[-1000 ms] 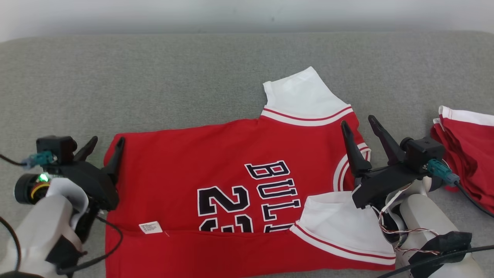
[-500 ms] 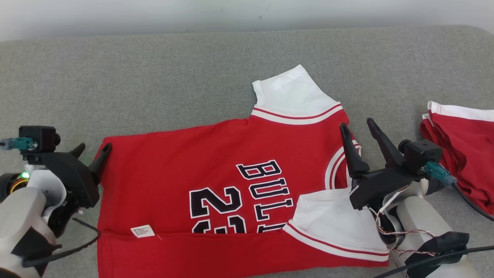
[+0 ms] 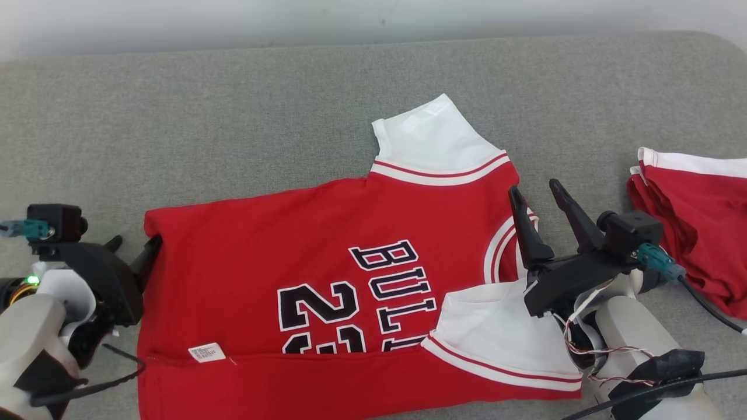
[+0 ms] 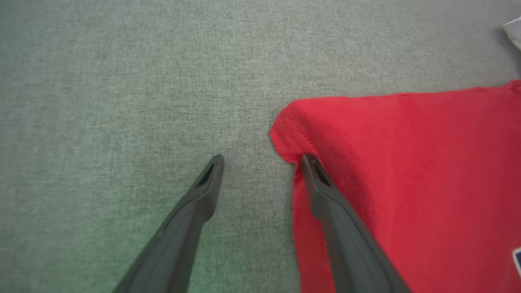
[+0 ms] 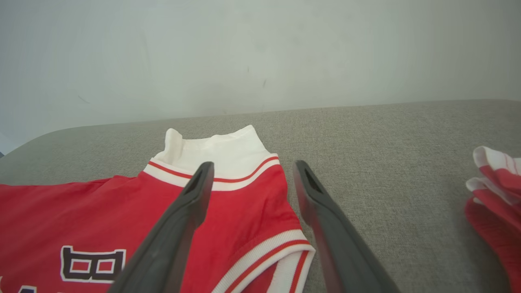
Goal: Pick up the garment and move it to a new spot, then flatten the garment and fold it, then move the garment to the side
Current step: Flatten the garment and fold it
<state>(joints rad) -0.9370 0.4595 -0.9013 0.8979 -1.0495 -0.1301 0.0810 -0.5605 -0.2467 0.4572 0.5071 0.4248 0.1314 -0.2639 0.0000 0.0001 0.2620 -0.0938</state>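
"Red jersey point(image 3: 327, 233): where does it lie?"

"Spread on the grey cushion point(image 3: 233, 116), mid-scene, with its near edge already folded over."

"And your grippers?"

"My left gripper point(image 3: 137, 240) sits at the far-left corner, jaws apart, one finger at the hem. I can't quite tell whether it touches the cloth. My right gripper point(image 3: 533, 186) hovers by the armhole on the right, jaws also apart. I'd pinch both far corners together, lift low and evenly, then lay the fold straight."
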